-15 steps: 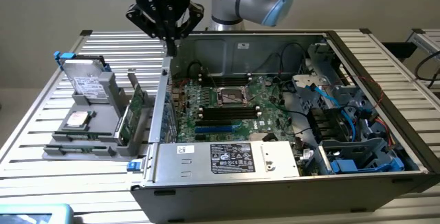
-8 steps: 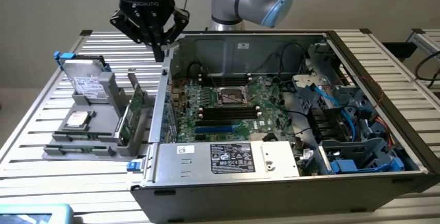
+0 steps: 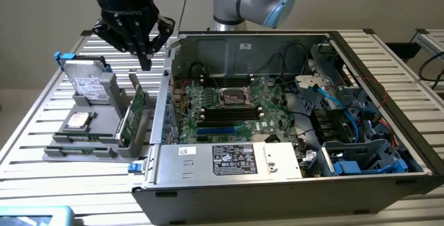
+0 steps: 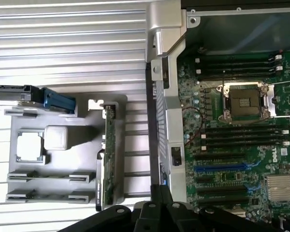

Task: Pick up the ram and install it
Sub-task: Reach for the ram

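Observation:
The ram [image 3: 85, 138] lies on edge in the front slots of a grey holder tray [image 3: 104, 93] at the exterior view's left, with a second stick [image 3: 78, 150] just in front of it. From above, both show as thin strips [image 4: 48, 178] in that tray. My gripper [image 3: 145, 64] hangs shut and empty above the tray's far end, over the upright green expansion card [image 3: 136, 109] and beside the case wall. In the wrist view my closed fingertips [image 4: 158, 194] sit over the case's edge. The motherboard's black memory slots [image 4: 241, 133] lie open inside the case.
An open computer case [image 3: 291, 174] fills the middle, with cables and a drive cage [image 3: 361, 158] at the exterior view's right. The tray also holds a hard drive [image 3: 87, 78] and a processor chip [image 3: 78, 119]. A slatted metal table [image 3: 41, 106] carries everything.

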You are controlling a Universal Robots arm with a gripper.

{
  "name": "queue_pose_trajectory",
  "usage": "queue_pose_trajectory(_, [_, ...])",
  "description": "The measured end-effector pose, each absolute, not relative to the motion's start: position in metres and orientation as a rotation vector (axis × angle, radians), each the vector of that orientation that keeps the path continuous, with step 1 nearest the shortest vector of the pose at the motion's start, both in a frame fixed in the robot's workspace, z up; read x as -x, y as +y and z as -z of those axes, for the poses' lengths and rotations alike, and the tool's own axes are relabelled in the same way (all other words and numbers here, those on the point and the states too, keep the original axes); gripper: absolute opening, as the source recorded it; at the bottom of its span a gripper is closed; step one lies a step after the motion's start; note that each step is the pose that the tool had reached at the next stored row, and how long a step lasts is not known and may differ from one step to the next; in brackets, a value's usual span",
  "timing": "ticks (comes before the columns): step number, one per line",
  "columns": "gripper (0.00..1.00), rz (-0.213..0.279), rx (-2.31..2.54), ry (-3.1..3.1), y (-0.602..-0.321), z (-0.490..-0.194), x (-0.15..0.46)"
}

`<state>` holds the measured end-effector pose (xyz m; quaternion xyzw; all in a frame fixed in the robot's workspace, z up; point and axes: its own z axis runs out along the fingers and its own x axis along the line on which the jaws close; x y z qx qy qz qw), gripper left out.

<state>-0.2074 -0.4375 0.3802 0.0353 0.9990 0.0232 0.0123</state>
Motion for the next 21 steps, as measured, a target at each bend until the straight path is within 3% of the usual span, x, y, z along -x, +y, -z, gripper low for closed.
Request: queue_pose_trajectory(21, [0.11, -0.071, -0.111, 3.119, -0.455, -0.358, 0.261])
